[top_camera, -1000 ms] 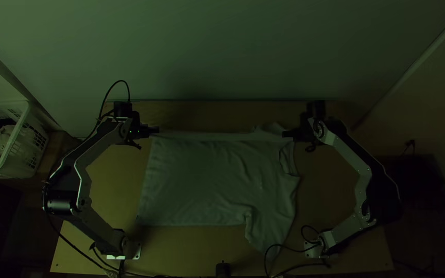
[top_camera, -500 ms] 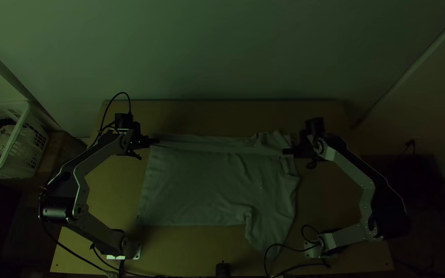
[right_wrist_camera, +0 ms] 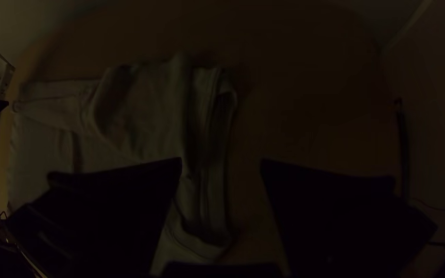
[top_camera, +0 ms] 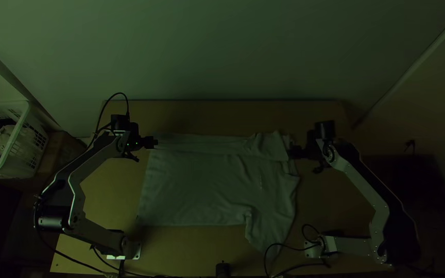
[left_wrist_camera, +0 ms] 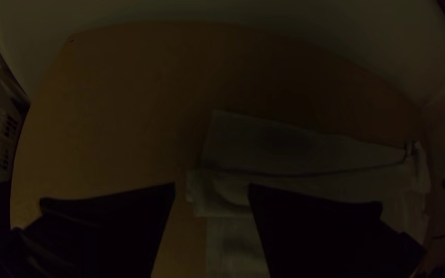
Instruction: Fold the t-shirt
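Right gripper (top_camera: 291, 152) open, t-shirt (top_camera: 212, 185) edge near

wooden table (top_camera: 191, 116) | t-shirt (top_camera: 202, 188): spread, partly folded | black cables (top_camera: 265, 258): near edge

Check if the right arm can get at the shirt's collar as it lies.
Probably yes: the right tool is open right by the collar, and nothing seems to lie over the stretch between its fingers.
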Controlling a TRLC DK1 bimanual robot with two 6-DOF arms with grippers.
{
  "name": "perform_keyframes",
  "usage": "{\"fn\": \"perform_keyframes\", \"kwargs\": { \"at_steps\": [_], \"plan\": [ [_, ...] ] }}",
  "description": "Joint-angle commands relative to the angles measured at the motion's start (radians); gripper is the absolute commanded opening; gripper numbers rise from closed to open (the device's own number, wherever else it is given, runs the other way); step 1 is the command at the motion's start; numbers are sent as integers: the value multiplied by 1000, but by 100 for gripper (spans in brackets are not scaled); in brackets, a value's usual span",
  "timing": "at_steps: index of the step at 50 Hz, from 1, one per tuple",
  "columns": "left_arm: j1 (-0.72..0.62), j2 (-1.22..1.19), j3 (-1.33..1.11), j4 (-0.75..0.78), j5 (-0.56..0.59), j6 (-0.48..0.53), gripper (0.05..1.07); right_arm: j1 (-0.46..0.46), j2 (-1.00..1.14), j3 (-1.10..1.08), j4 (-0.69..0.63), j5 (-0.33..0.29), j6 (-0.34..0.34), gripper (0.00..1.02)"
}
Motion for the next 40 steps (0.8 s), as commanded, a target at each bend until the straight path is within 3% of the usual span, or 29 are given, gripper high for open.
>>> {"fn": "perform_keyframes", "kwargs": {
  "at_steps": [1, 10, 13, 22, 29, 32, 40],
  "plan": [
    [-2, -59, 4, -29, 46, 17, 93, 1, -68, -14, -21, 7, 44, 90],
    [-2, -135, 1, -119, 92, 24, 93, 1, -101, 43, -127, 7, 76, 92],
    [-3, -161, -2, -156, 92, 33, 93, 2, -114, 57, -170, 7, 76, 97],
    [-5, -246, 1, -303, 90, 50, 93, 16, -170, 86, -299, 6, 119, 98],
    [-11, -350, -29, -398, 90, 80, 94, 24, -242, 71, -388, 2, 215, 98],
    [-12, -375, -33, -470, 89, 99, 101, 28, -269, 65, -426, -2, 271, 98],
    [-11, -473, -105, -536, 64, 136, 102, 76, -328, 83, -564, -88, 370, 98]
  ]
}}
